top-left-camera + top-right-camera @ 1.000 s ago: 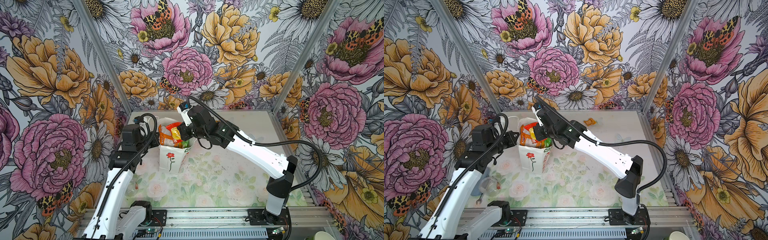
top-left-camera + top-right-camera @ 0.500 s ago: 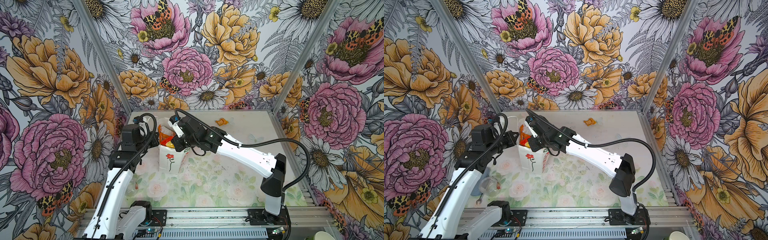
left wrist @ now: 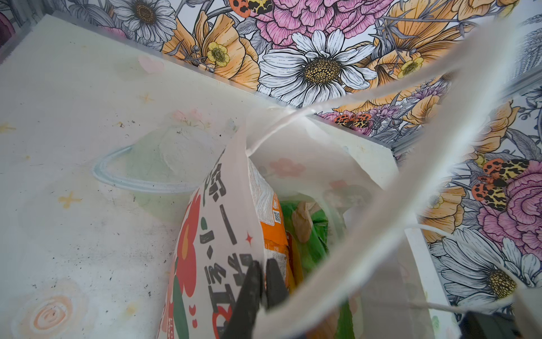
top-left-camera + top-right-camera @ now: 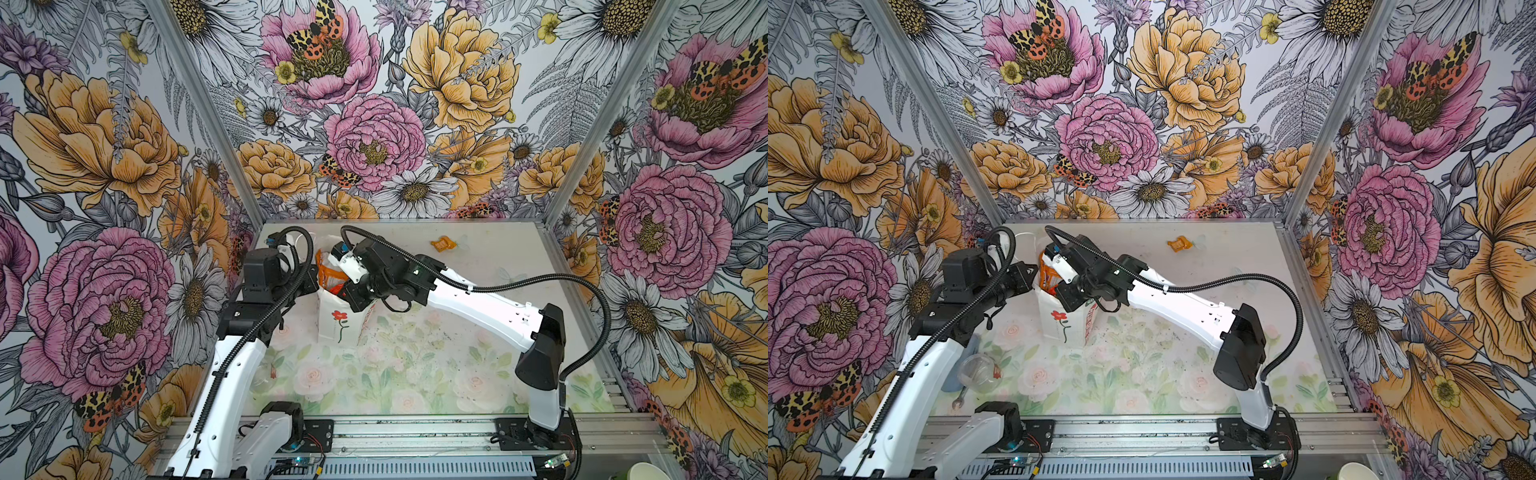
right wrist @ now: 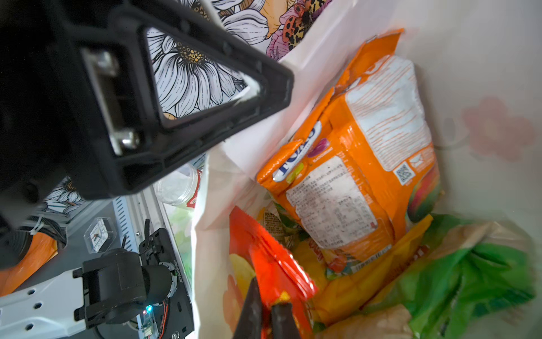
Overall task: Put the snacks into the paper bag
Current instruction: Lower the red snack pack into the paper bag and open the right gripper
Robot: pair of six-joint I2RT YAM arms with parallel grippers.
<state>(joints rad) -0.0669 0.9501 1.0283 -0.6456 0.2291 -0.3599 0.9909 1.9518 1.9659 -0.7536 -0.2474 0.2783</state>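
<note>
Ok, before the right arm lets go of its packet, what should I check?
1. Left gripper shut on the paper bag rim: ok.
2. Paper bag upright: ok.
3. Right gripper shut on the red packet: ok.
4. Red packet inside the bag mouth: ok.
5. Free room under it: cannot tell.
6. All snacks packed: not ok; a small orange packet lies on the table.

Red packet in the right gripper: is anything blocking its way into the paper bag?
Nothing visible does. The red packet, pinched by the right gripper, is already inside the paper bag, beside the orange packet and green packet. The left gripper pinches the bag's rim.
</note>
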